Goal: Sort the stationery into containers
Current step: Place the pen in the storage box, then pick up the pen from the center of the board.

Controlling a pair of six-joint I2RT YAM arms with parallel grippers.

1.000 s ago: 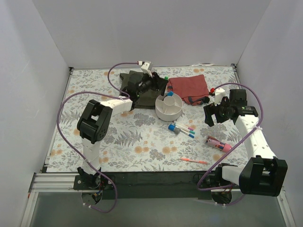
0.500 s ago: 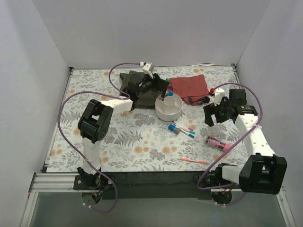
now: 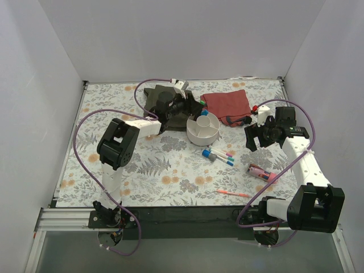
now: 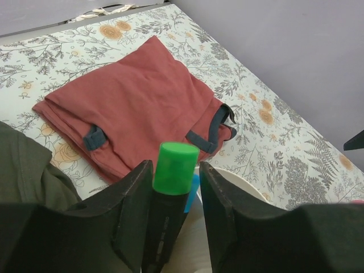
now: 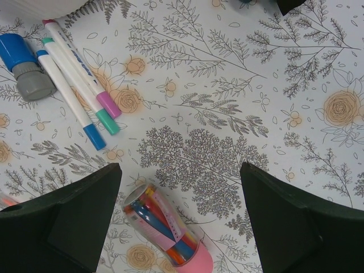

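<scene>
My left gripper [image 3: 195,104] hangs over the back rim of the round white bowl [image 3: 203,132]. A black marker with a green cap [image 4: 176,161] stands between its fingers. The marker leans on the left finger and a narrow gap shows on the right side, so the jaws stand slightly open around it. A blue-capped marker [image 3: 203,112] sits in the bowl [image 4: 245,183]. My right gripper [image 3: 257,138] is wide open above the table [image 5: 179,169], apart from the fat pink tube [image 5: 166,234]. Thin white pens [image 5: 74,79] and a grey-capped marker [image 5: 25,68] lie up and to the left.
A folded red cloth [image 3: 227,105] lies behind the bowl, and an olive cloth [image 3: 168,116] lies under my left arm. A thin pink-orange pen [image 3: 233,193] rests near the front edge. White walls close in the table on three sides.
My left gripper has lowered the green-capped marker a little, over the bowl's rim, and its jaws have eased apart. The right arm has stayed put.
</scene>
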